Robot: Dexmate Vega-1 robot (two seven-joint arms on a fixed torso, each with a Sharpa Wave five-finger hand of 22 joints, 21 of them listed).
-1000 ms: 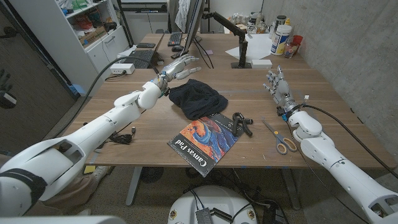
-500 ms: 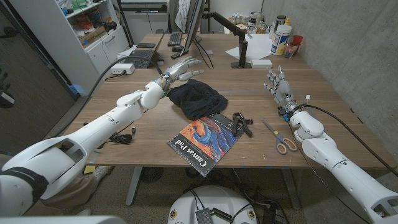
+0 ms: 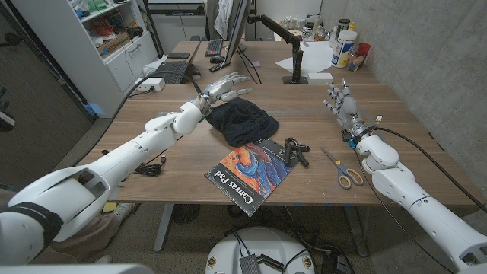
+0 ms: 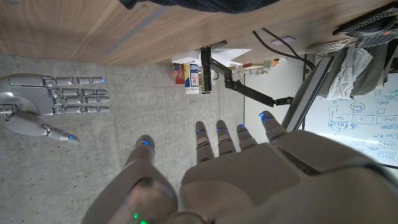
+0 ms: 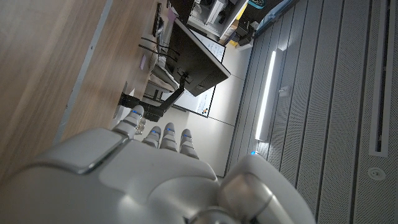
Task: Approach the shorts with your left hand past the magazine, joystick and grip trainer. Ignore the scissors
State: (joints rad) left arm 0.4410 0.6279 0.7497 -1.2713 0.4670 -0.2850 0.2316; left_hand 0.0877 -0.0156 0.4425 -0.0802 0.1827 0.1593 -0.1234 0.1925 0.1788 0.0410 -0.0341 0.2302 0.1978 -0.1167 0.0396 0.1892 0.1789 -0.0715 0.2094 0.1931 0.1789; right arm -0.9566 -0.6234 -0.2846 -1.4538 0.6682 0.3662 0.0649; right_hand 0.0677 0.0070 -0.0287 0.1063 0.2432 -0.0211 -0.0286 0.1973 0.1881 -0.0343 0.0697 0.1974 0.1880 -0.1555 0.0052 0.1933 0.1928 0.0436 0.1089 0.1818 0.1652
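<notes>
- The shorts (image 3: 242,119), a dark crumpled heap, lie on the wooden table (image 3: 319,133) toward its middle; every place below is given from them.
- The left hand (image 3: 223,87) hovers well above the shorts, its fingers apart and stretched out, gripping nothing. No contact with the cloth can be made out.
- In the left wrist view the same hand (image 4: 236,155) shows from behind, fingers spread, with a dark strip of the shorts (image 4: 186,5) beyond the fingertips.
- The magazine (image 3: 249,174) lies on the near side of the shorts, its far corner just beside or touching the cloth; its near corner comes close to the table's front edge.
- The grip trainer (image 3: 295,150) sits near-right of the shorts, touching the magazine's right edge.
- The scissors (image 3: 342,169) lie farther right, well apart from the shorts.
- The right hand (image 3: 340,103) stands well right of the shorts, fingers upright and apart, with nothing in it; bare wood lies between it and the cloth.
- A black bundle of cable rests near-left of the shorts, close to the table's left edge and beside the left forearm.
- Beyond the shorts, a monitor stand (image 3: 293,65) and a white bottle (image 3: 345,47) are well clear.
</notes>
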